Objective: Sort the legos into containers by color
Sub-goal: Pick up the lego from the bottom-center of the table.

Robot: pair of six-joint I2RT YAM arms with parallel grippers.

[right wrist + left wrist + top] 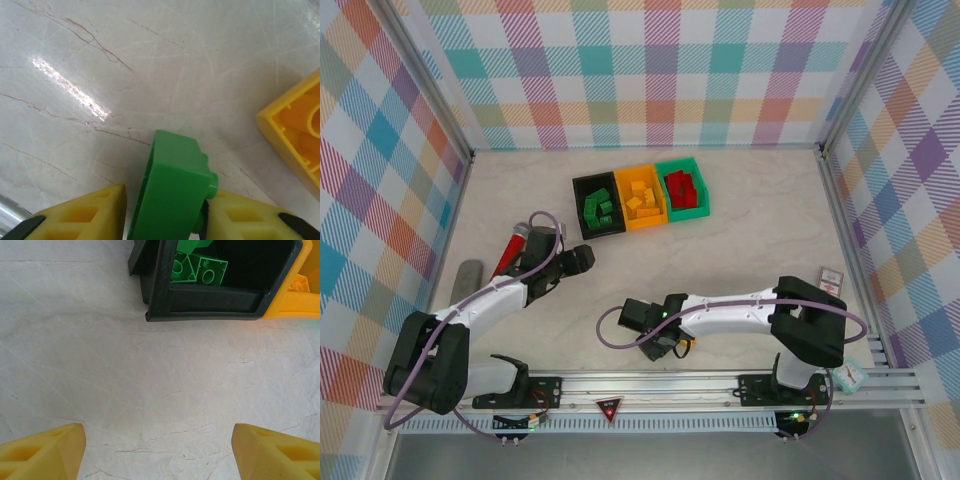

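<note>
Because the green lego [172, 190], beside a yellow lego [295, 135] by the near edge of the table [100, 60], looks light, stiff and slick, the right end effector [167, 200] clamps it between studded face and underside, where it may pivot, while the left end effector [157, 435] hangs wide open, empty.

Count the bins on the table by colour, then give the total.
Black bin: 1
Orange bin: 1
Green bin: 1
Total: 3
</note>
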